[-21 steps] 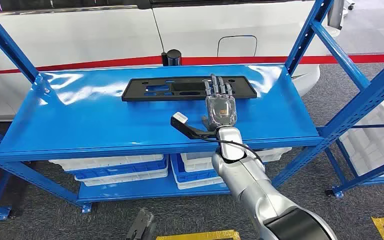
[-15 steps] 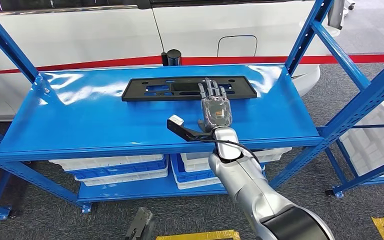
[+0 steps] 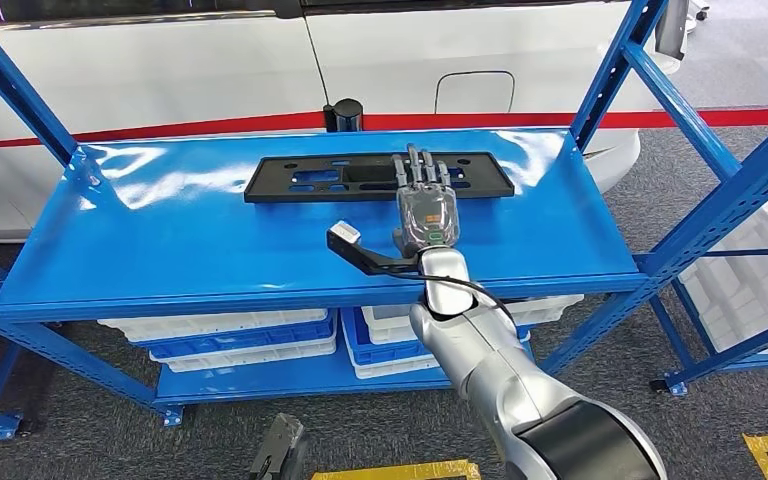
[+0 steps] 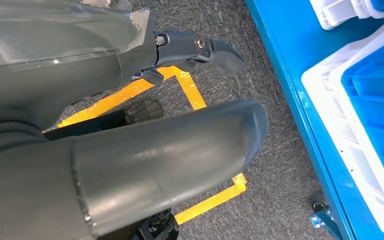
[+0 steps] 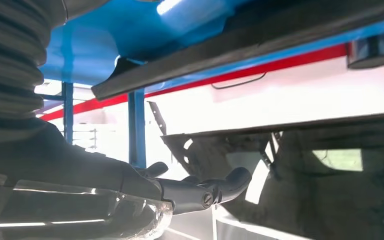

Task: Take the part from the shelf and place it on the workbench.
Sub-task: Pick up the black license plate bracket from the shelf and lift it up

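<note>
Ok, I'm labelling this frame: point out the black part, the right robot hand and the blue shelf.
black part (image 3: pixel 310 180): head view, left half of the flat panel.
right robot hand (image 3: pixel 427 215): head view, back of the palm.
blue shelf (image 3: pixel 160 250): head view, bare top surface.

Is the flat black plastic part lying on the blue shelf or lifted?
Lying flat on the blue shelf; the black plastic part is not yet lifted.

A flat black part (image 3: pixel 378 178) lies toward the back of the blue shelf (image 3: pixel 210 240). The right hand (image 3: pixel 425 205) reaches over the shelf, palm down, fingers stretched out and apart, their tips over the part's far edge in the head view. White and blue bins (image 3: pixel 230 335) sit on the lower level. A white car (image 3: pixel 260 60) stands behind.
</note>
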Available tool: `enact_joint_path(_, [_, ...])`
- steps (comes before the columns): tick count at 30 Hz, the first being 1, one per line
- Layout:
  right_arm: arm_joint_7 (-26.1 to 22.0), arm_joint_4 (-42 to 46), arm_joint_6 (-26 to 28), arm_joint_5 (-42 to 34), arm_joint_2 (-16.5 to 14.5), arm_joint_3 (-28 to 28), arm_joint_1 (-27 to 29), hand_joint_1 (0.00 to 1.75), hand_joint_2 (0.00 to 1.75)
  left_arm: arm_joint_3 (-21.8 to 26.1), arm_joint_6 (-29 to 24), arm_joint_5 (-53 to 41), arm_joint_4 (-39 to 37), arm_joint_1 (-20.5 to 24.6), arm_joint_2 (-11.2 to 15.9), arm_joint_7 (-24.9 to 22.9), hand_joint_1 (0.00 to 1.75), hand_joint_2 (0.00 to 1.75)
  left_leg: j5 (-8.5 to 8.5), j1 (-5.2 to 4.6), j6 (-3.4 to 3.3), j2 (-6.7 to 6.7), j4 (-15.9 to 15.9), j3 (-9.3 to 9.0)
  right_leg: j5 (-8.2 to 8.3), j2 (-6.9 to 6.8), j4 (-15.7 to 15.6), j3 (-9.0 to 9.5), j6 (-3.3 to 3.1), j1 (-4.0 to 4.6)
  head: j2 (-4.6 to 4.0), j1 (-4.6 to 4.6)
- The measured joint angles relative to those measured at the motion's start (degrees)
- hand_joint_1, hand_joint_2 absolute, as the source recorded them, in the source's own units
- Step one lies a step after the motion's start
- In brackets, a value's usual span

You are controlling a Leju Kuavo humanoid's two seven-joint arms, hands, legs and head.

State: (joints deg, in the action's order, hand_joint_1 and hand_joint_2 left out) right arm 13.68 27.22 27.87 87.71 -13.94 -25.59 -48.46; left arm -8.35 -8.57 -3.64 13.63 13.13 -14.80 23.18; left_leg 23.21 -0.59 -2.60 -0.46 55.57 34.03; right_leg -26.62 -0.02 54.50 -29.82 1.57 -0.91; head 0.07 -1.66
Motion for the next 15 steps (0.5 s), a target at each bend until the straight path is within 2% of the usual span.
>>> enact_joint_path(15, [-0.8,-2.3,-0.9,-0.1,4.0,8.1,-2.5,0.0,1.75,0.1,-2.1,3.4,-0.1,-0.2,0.6,0.4,0.0,0.0,0.0,0.0,0.0,0.01,0.0,0.0,0.01,0.0,0.0,0.01,0.01,0.01,0.0,0.0])
